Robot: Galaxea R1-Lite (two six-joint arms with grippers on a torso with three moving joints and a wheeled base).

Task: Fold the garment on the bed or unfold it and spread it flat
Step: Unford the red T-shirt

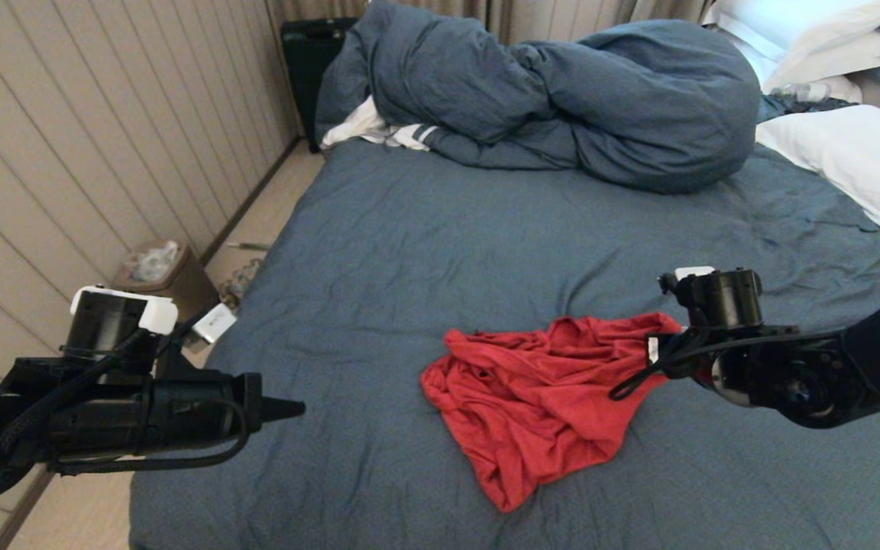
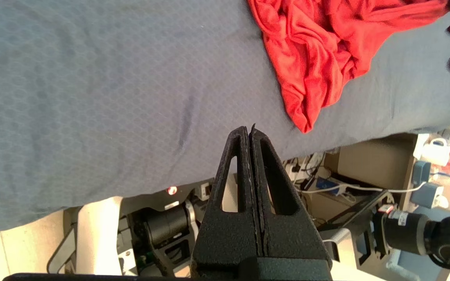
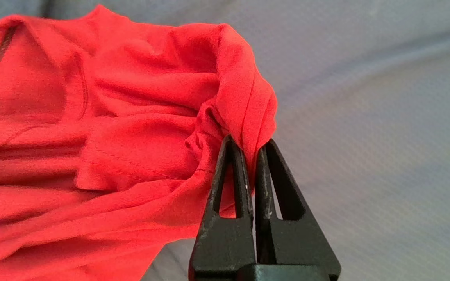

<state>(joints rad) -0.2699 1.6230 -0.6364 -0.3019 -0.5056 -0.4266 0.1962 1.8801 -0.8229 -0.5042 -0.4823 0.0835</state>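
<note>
We see right hand (image 3: 248,150) pinching right edge of crumpled garment (image 1: 532,397), mid-near bed (image 1: 425,252). Left hand (image 2: 249,132) pressed together, idle near-left. Risk, we judge: thin pinch slips if pulled.

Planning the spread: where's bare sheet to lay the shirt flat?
Bare sheet on the bed lies between the garment and the duvet, and toward the left gripper. It is crowded by the right gripper, pinching a fold, and by the pillows.
</note>
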